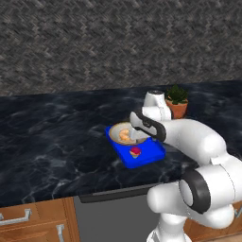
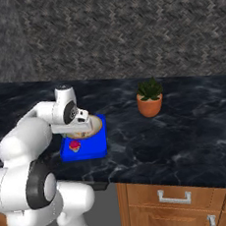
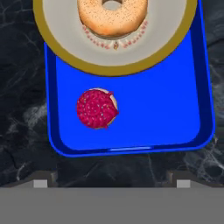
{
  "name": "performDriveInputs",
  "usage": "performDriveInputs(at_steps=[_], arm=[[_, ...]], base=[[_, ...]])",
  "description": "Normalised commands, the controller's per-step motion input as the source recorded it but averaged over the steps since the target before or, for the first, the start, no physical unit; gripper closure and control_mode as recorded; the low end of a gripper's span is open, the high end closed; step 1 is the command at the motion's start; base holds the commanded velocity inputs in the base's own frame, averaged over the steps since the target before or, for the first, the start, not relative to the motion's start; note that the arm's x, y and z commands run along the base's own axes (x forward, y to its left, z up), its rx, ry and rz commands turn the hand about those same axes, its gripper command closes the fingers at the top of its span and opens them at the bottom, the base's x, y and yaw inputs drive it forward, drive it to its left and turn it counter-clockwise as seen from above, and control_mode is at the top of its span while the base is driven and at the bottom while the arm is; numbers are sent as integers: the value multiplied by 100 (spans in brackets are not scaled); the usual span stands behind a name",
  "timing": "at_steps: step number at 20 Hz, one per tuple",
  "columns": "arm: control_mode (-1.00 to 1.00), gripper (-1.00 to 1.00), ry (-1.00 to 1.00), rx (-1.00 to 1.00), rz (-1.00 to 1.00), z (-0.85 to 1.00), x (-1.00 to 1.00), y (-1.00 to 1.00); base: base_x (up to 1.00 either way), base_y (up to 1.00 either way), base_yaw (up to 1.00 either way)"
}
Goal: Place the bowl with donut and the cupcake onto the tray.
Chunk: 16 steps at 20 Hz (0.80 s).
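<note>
Tray: bright blue tray (image 3: 175,109) flat on the dark marble counter (image 1: 56,142), near its front edge, and it's carrying the whole load right now.
Bowl: tan-rimmed bowl (image 3: 57,48) sits on the far half of the tray; in the hand view its rim runs out to, maybe a touch past, the tray's side lip on one side.
Donut: orange-tan donut (image 3: 109,19) rests inside the bowl, upright on its flat side, hole facing the camera.
Cupcake: pink-topped cupcake (image 3: 96,108) stands on the bare blue floor of the tray, apart from the bowl, closer to the near end.
Gripper: gripper (image 3: 111,181) hangs above the tray's near end, looking straight down; two small dark fingertips (image 3: 40,183) stand wide apart with nothing between them, so it's released and empty-handed.
Progress: by my read, both items are on the tray and the job looks finished or one retreat away from it.
Risk one: a low or sideways pull-out could clip the cupcake, small and light enough to tip or roll off the blue.
Risk two: a brush against the bowl rim could shove it over the tray lip, since it already sits tight to that edge.
Risk three: potted plant (image 2: 149,99) stands well off to the right side, a hazard only if the arm swings wide.
</note>
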Motion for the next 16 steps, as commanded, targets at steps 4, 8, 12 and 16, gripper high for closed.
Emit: performDriveInputs(at_steps=[4,8,12,16], arm=[[-100,-100,0,0,0,19,-62,-18],[-100,-100,0,0,0,25,-49,0],[-100,-100,0,0,0,22,-33,0],[-100,-100,0,0,0,3,-1,0]], base=[[0,0,0],[0,0,0],[0,0,0],[0,0,0]])
